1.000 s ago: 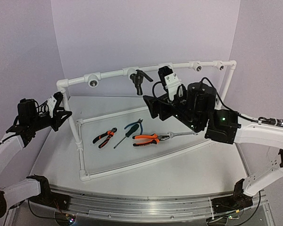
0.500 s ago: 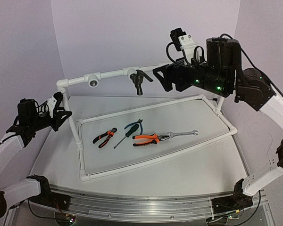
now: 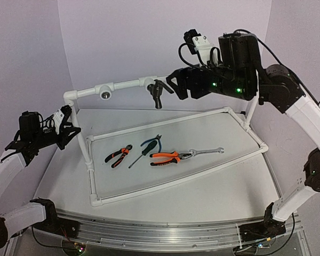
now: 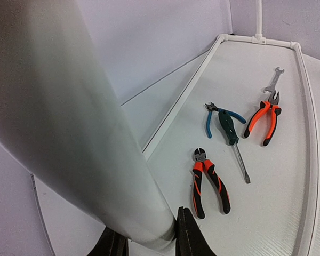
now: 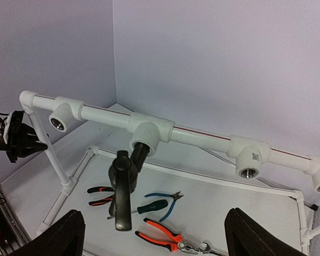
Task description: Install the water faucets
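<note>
Top, right gripper (image 3: 175, 85): jaws spread, empty, just beside the faucet (image 3: 158, 93).
Top, faucet: hangs from a socket (image 3: 151, 81) on the rail (image 3: 125, 83), above the pliers (image 3: 165, 158).
Top, left gripper (image 3: 66, 130): pinching the post (image 3: 87, 160).
Left wrist, post: fills the jaws. A slip here would likely let the frame twist.
Right wrist, faucet: seated in its socket, ahead of the fingers (image 5: 64, 234).
Right wrist, risk: closing on the lever, not the body, may swing the valve instead of tightening the thread.

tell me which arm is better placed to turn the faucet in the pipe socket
Right: the right end effector, open, faces the faucet up close; the left end effector is shut on the corner post, far off.
</note>
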Motion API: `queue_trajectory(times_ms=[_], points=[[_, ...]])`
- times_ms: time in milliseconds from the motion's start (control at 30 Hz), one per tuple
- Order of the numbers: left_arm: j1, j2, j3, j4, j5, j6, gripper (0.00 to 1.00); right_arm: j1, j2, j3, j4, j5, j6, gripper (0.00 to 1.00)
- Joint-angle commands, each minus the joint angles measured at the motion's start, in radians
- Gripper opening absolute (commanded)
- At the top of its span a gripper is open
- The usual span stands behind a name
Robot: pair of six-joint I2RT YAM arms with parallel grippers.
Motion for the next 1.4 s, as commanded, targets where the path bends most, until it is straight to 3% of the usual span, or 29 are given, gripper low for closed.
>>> queue_trajectory(times_ms=[0, 200, 467, 833, 1200, 1367], points=[[-0.039, 0.067, -0.079, -0.366, 0.090, 0.217, 0.00, -0.001, 0.118, 0.195, -0.053, -0.074, 0.034, 0.91], [-0.039, 0.077, -0.072, -0.345, 0.094, 0.229, 0.00, -0.001, 0.218, 0.295, -0.065, -0.040, 0.036, 0.90], [-0.039, 0.081, -0.068, -0.342, 0.103, 0.233, 0.00, -0.032, 0.265, 0.307, -0.066, -0.003, 0.072, 0.80], [-0.038, 0.081, -0.068, -0.345, 0.101, 0.239, 0.00, -0.058, 0.290, 0.283, -0.066, -0.011, 0.141, 0.49], [-0.039, 0.076, -0.071, -0.351, 0.098, 0.244, 0.00, -0.145, 0.210, 0.085, -0.067, 0.011, 0.325, 0.39], [-0.039, 0.076, -0.074, -0.351, 0.098, 0.248, 0.00, -0.172, 0.192, 0.000, -0.067, -0.033, 0.389, 0.40]])
